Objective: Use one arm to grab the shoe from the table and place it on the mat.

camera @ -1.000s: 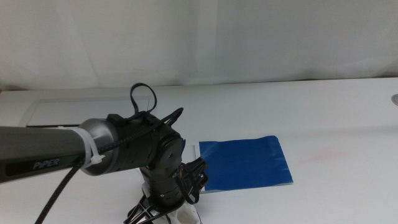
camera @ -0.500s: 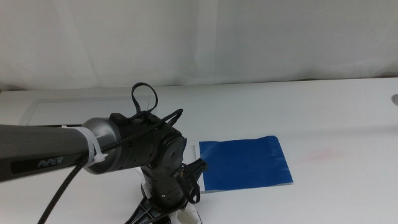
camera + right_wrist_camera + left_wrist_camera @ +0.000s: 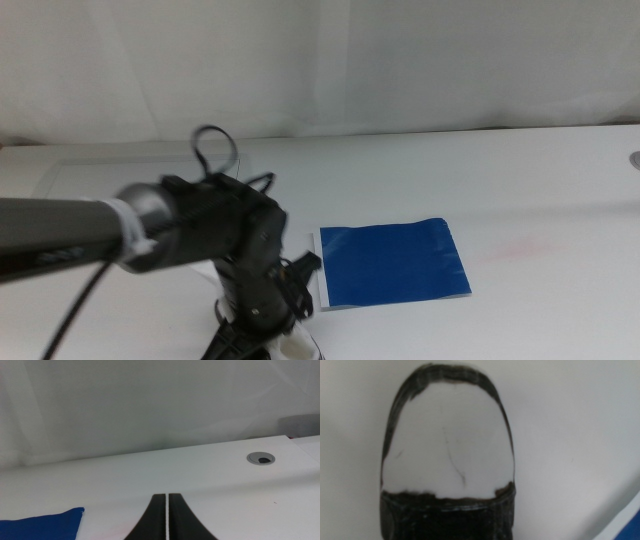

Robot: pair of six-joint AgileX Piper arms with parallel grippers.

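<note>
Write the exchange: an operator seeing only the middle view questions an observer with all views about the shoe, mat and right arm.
Operator: What is under the left end effector? The arm hides it.
Observer: The shoe; the left wrist view shows its white toe, black-rimmed, on the table.
Operator: Does it touch the mat?
Observer: No; bare table separates them there.
Operator: And the right end effector?
Observer: Outside your view, jaws shut, empty, over the table.

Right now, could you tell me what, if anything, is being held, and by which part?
The left hand is down at the shoe, but its grip is hidden, so whether it holds anything cannot be told. The right hand holds nothing.
</note>
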